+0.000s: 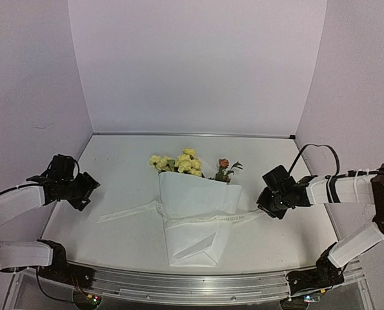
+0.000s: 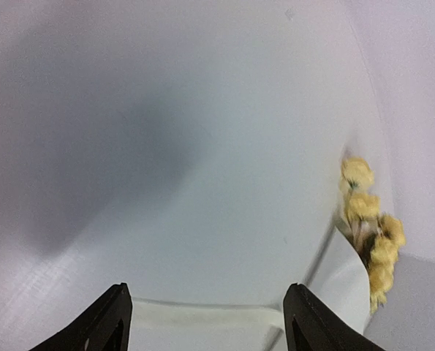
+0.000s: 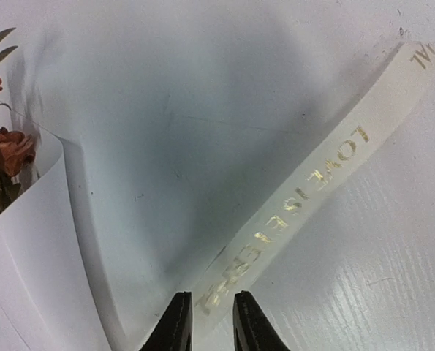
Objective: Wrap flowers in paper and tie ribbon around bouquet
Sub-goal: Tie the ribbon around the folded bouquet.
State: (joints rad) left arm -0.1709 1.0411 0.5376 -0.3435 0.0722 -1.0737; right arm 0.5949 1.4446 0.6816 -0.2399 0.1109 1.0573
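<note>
A white bench (image 1: pixel 114 226) sits inside pale lilac walls (image 1: pixel 198 64). The bouquet (image 1: pixel 195 219) lies in the middle of it. The flowers (image 1: pixel 182 161) point to the far side, and the paper (image 1: pixel 192 248) tapers into a folded cone toward the near edge. The ribbon (image 1: pixel 208 218) crosses the cone at its waist. One end trails off to the left over the bench and the other runs right.

The left fingers (image 1: pixel 88 188) hang well to the left of the bouquet. They are spread wide with nothing between them, and the left tail of the ribbon lies on the bench just under and ahead of them. The right fingers (image 1: pixel 266 205) are low at the ribbon's right end, parted by only a narrow gap. The lettered band runs right up to that gap, and it looks let go rather than pinched. The right wrist view does not show whether it touches a finger.

I judge the tying to be under way, with no knot visible yet. To do it well:
- Take each tail close to the cone rather than out at its tip.
- Pull both sides evenly so the light bundle does not slide or roll.
- Keep the band on the narrow waist, clear of the blooms.
- Close squarely across the flat of the ribbon, since a thin band can slip out sideways.
</note>
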